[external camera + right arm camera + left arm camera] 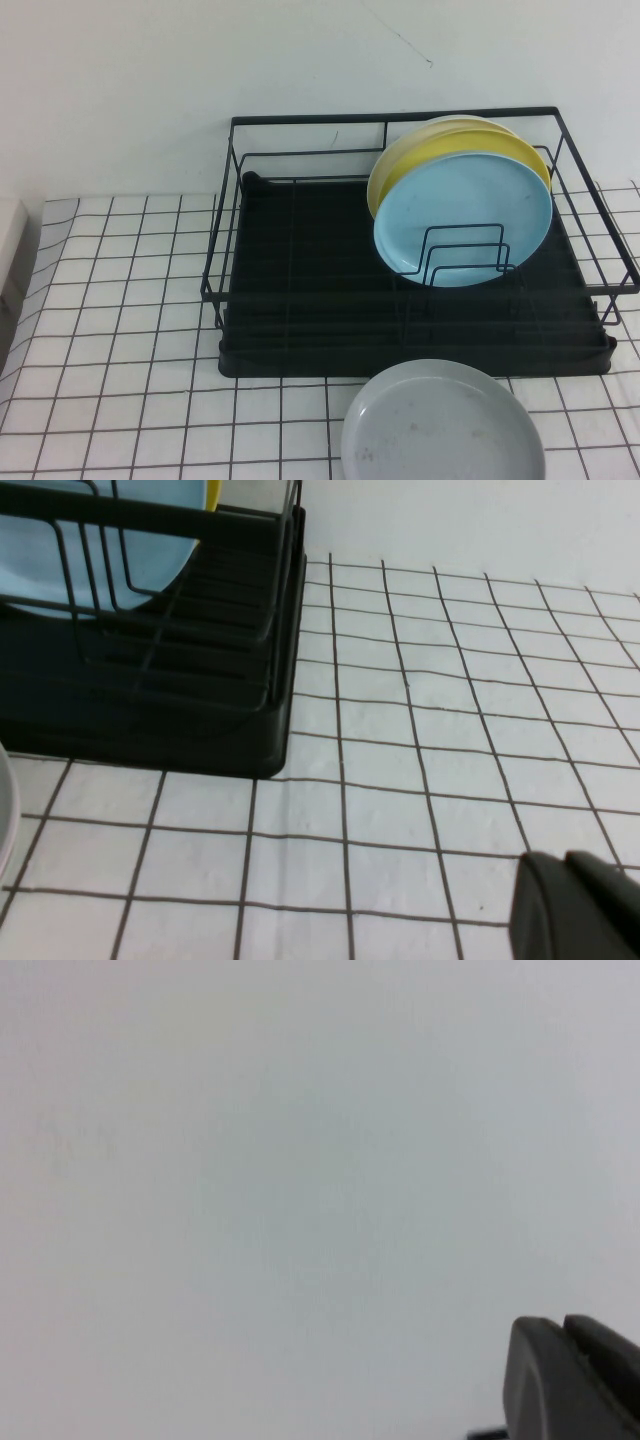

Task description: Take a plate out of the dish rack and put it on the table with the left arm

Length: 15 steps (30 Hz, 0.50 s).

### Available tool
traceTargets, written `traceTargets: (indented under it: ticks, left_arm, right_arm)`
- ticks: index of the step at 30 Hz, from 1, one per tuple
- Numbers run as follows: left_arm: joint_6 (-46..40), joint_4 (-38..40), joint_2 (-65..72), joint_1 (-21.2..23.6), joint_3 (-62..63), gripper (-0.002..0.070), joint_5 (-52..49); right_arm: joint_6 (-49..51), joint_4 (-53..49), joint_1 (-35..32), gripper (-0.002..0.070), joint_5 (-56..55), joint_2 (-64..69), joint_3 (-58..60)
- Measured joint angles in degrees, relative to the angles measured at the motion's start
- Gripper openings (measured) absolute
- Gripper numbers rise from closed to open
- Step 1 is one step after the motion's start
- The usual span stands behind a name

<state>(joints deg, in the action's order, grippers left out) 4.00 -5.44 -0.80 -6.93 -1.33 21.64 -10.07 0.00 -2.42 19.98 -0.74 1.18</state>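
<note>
The light blue plate (470, 195) stands on edge in the right half of the black dish rack (300, 290), leaning back behind small wire dividers. Neither arm shows in the high view. In the left wrist view my left gripper (562, 1335) is shut with nothing in it, its tips facing only a blank white wall. My right gripper (563, 865) is also shut and empty, low over the table (450, 730) beside the rack's corner (200, 710). Part of the blue plate (30, 575) shows through the rack wires there.
A yellow plate (400, 165) leans right behind the blue one, with a pale rim behind it. A grey plate (440, 430) lies flat on the gridded cloth just in front of the rack. White wall rises behind the rack. Cloth lies bare to the rack's left (120, 330).
</note>
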Motion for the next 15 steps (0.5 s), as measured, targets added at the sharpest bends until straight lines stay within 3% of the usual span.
traceTargets:
  ticks: [4, 7, 11, 15]
  left_arm:
    - [-0.1, -0.1, 0.0, 0.0, 0.0, -0.0004, 7.9]
    - [-0.4, 3.1, 0.0, 0.0, 0.0, -0.0004, 7.9]
    - [-0.2, 10.3, 0.0, 0.0, 3.4, -0.0004, -7.8]
    - [-0.8, 11.7, 4.1, 0.0, 14.1, -0.0004, -25.3]
  right_arm:
    - [0.0, 0.0, 0.0, -0.0004, 0.0, 0.0, 0.0]
    - [0.0, 0.0, 0.0, -0.0004, 0.0, 0.0, 0.0]
    - [0.0, 0.0, 0.0, -0.0004, 0.0, 0.0, 0.0]
    - [0.0, 0.0, 0.0, -0.0004, 0.0, 0.0, 0.0]
